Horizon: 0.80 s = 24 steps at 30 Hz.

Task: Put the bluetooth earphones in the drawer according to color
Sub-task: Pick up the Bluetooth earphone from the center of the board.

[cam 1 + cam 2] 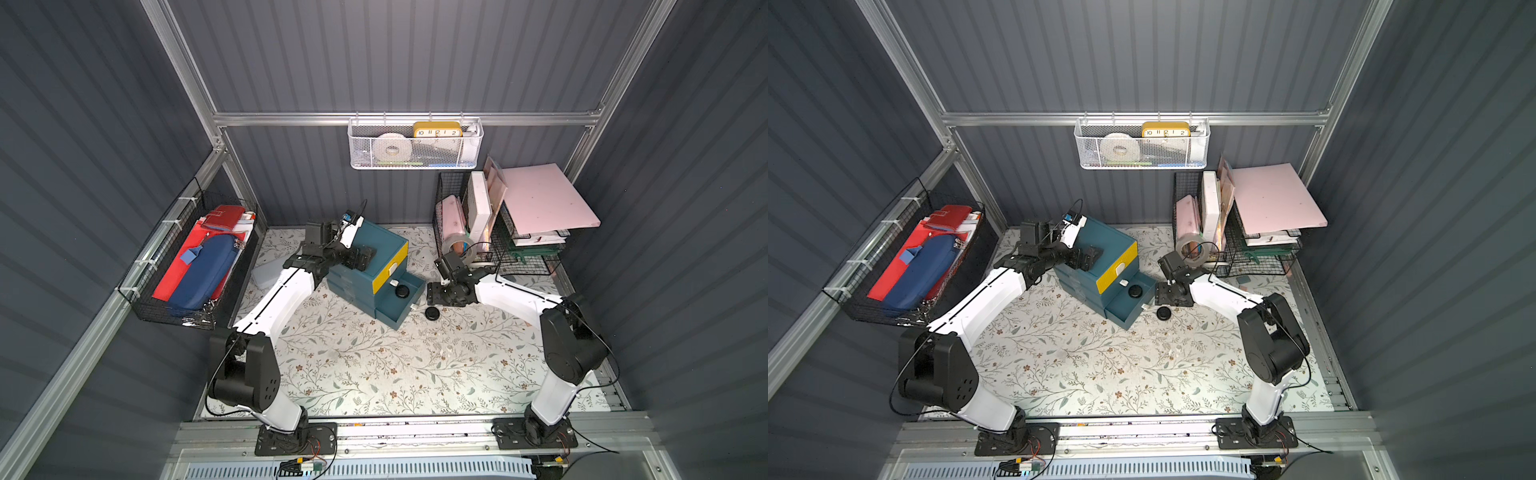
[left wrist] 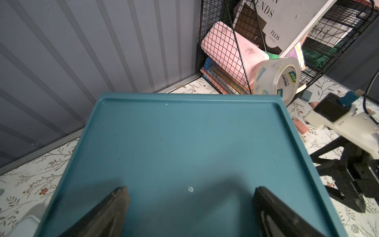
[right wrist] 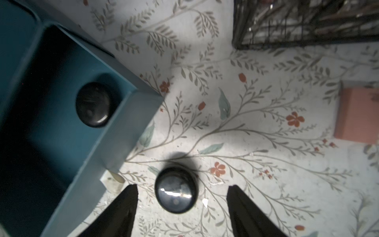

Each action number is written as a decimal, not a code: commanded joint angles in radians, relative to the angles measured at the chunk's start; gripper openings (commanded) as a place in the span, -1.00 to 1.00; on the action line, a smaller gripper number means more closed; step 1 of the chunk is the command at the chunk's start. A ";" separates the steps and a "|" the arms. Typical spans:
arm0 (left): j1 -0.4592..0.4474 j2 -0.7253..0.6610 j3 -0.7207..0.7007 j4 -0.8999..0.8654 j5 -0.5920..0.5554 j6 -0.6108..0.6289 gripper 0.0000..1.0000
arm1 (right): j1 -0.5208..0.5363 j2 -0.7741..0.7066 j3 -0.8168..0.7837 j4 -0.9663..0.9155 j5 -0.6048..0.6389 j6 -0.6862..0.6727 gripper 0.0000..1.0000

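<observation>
The teal cabinet has a yellow top front, and a lower drawer is pulled out. One black earphone case lies inside that drawer, also seen as a black case in the right wrist view. A second black case lies on the table just outside the drawer's front corner. My right gripper hangs open over this second case, one finger on either side, not touching it. My left gripper is open over the cabinet top, holding nothing.
A wire rack with pink sheets and a tape roll stands at the back right. A pink chip lies on the table near it. A translucent grey box sits left of the cabinet, behind my left arm. A wire basket lines the left wall.
</observation>
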 commanded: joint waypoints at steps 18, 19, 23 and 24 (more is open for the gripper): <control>-0.009 0.025 -0.037 -0.169 0.011 -0.032 0.99 | 0.033 0.077 0.022 -0.035 0.014 -0.029 0.46; -0.009 0.025 -0.036 -0.169 0.010 -0.031 0.99 | 0.034 0.078 0.024 -0.034 0.012 -0.030 0.46; -0.009 0.028 -0.037 -0.169 0.010 -0.031 0.99 | 0.037 0.093 0.036 -0.026 0.000 -0.031 0.46; -0.009 0.028 -0.037 -0.169 0.010 -0.031 0.99 | 0.037 0.101 0.042 -0.027 -0.004 -0.032 0.46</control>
